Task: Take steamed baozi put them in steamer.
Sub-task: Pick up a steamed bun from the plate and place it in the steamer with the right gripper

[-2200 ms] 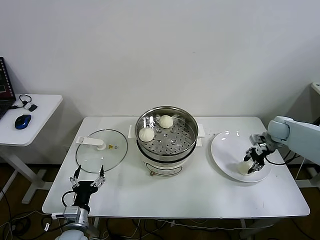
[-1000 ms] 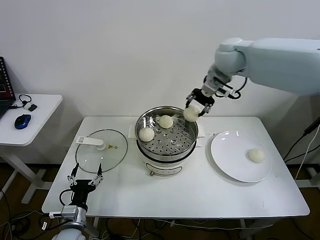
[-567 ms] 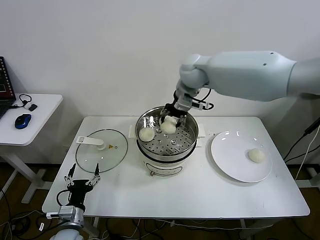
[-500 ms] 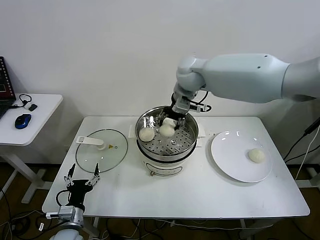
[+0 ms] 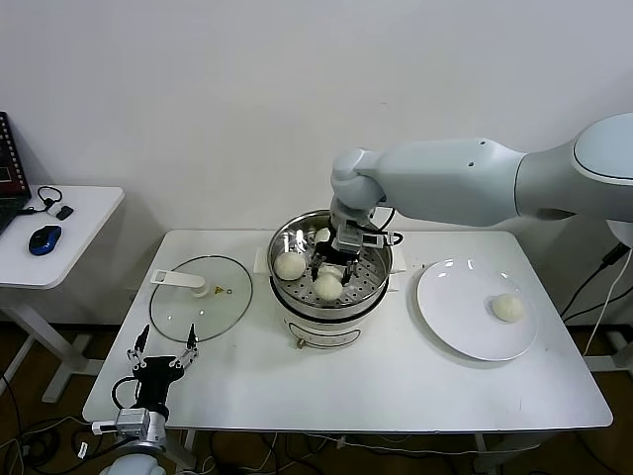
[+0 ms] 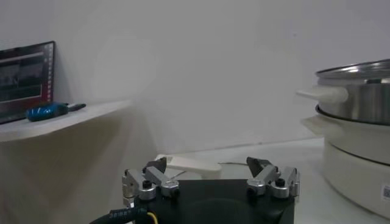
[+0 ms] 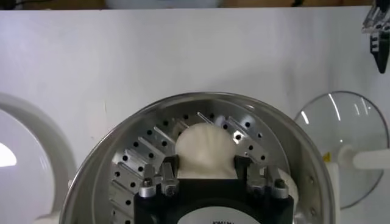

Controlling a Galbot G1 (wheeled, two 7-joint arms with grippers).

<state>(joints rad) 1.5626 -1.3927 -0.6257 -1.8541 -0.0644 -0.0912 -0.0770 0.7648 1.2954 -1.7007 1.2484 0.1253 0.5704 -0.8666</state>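
The steamer (image 5: 382,249) stands mid-table with my right gripper (image 5: 330,269) lowered inside it, shut on a steamed baozi (image 5: 328,286) near the front of the perforated floor. In the right wrist view that baozi (image 7: 206,149) sits squeezed between the two fingers (image 7: 169,169) above the steamer's tray (image 7: 137,159). Two more baozi lie in the steamer, one at its left (image 5: 290,265) and one at the back (image 5: 321,236), partly hidden by the gripper. Another baozi (image 5: 507,308) rests on the white plate (image 5: 457,312). My left gripper (image 5: 158,361) idles open at the front left.
The glass lid (image 5: 198,302) with its white handle lies flat left of the steamer, just beyond the left gripper (image 6: 210,175). A side desk (image 5: 69,223) with a blue mouse stands further left. My right arm spans the air over the table's back right.
My right gripper picked a baozi off the plate, carried it from above the steamer's back right rim and lowered it into the steamer's front part. The left arm stayed put.
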